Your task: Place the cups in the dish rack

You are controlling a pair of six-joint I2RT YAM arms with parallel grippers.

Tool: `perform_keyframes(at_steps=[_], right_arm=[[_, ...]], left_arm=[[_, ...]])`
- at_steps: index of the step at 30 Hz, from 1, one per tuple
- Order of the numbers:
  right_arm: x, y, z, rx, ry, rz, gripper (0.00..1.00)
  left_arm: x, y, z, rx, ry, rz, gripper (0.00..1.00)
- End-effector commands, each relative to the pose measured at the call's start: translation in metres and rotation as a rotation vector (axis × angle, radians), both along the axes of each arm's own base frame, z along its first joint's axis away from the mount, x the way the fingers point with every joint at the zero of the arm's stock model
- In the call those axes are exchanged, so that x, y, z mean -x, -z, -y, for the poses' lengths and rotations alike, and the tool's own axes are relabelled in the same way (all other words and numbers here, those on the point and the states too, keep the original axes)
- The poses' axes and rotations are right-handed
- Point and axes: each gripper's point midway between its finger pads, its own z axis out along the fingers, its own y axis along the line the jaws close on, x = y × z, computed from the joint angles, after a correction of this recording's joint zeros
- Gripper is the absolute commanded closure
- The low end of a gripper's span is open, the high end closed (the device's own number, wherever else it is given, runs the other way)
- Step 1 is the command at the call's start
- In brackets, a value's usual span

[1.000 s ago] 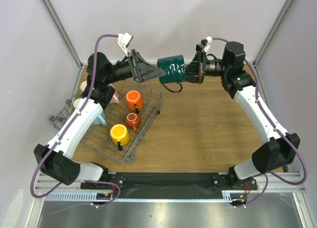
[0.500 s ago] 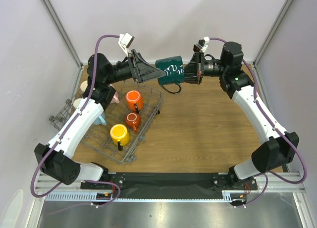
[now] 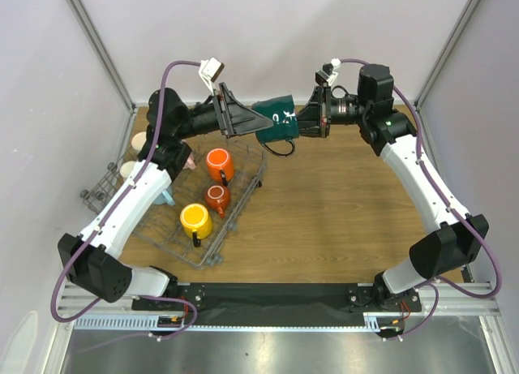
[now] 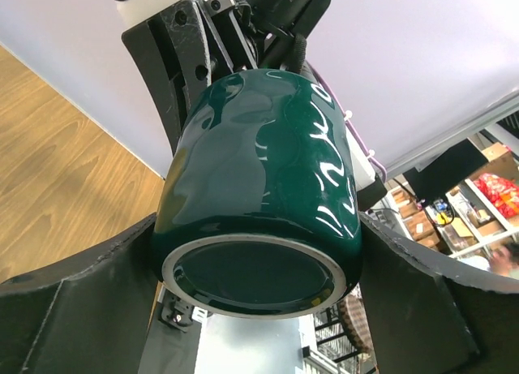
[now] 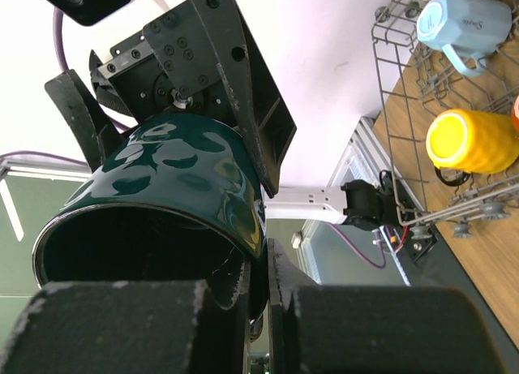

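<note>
The dark green cup (image 3: 276, 118) is in the air, lying on its side above the far edge of the surface (image 3: 340, 204), near the middle of that edge and just beyond the far corner of the dish rack (image 3: 240, 205). Its mouth looks to the right arm and its bottom to the left arm.

The right claw (image 5: 259, 293) is clenched on the rim, with one finger inside the cup and one outside. The left claw (image 3: 261, 124) has its fingers spread wide on both sides of the body, close against the glaze near the bottom. I cannot tell if they already press it or only stand beside it.

In my judgement the step in hand is the passing of the cup from the right arm to the left. To do it well, the left claw should close fully on the round body and not only on the bottom end, because the glaze is smooth and can slip. Only after this should the right claw let go, and it should pull back straight along the cup, so that the inner finger does not drag the rim.

In the rack an orange cup (image 3: 219, 163) and a yellow cup (image 3: 195, 220) already lie. The wires at the far corner beside the orange one look free for this cup.
</note>
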Motion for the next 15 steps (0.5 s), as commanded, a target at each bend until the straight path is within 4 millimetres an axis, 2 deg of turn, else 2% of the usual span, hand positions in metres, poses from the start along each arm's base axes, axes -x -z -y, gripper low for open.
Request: perform_keyframes(at_steps=[1,2,4,6,7,8,9,12,13,15], right_arm=[[0.013,-0.021,0.001,-0.026,-0.03,0.087,1.0],[0.013,-0.021,0.001,-0.025,-0.029,0.085,1.0],[0.011,-0.021,0.001,-0.024,-0.023,0.086,1.0],[0.009,-0.019,0.0,-0.02,-0.016,0.083,1.0],[0.008,-0.019,0.0,-0.019,-0.011,0.085,1.0],[0.008,-0.019,0.0,-0.019,-0.011,0.085,1.0],[0.006,-0.019,0.001,-0.015,-0.006,0.083,0.99],[0.003,-0.016,0.004,-0.003,0.011,0.071,0.84],[0.001,-0.015,0.006,0.001,0.02,0.067,0.71],[-0.001,-0.012,0.008,0.012,0.031,0.05,0.55]], left_arm=[[0.0,-0.003,0.003,0.014,-0.001,-0.005,0.21],[0.0,-0.002,0.004,0.014,0.003,-0.007,0.32],[0.0,-0.002,0.004,0.016,0.005,-0.013,0.43],[0.0,-0.003,0.004,0.024,0.01,-0.018,0.59],[0.0,-0.003,0.004,0.03,0.013,-0.016,0.73],[0.0,-0.003,0.005,0.032,0.016,-0.025,0.81],[-0.001,-0.002,0.005,0.031,0.018,-0.03,1.0],[-0.002,-0.001,0.005,0.029,0.011,-0.045,0.99],[-0.002,-0.001,0.005,0.027,0.009,-0.047,1.0],[-0.005,0.004,0.004,0.011,-0.014,-0.065,1.0]])
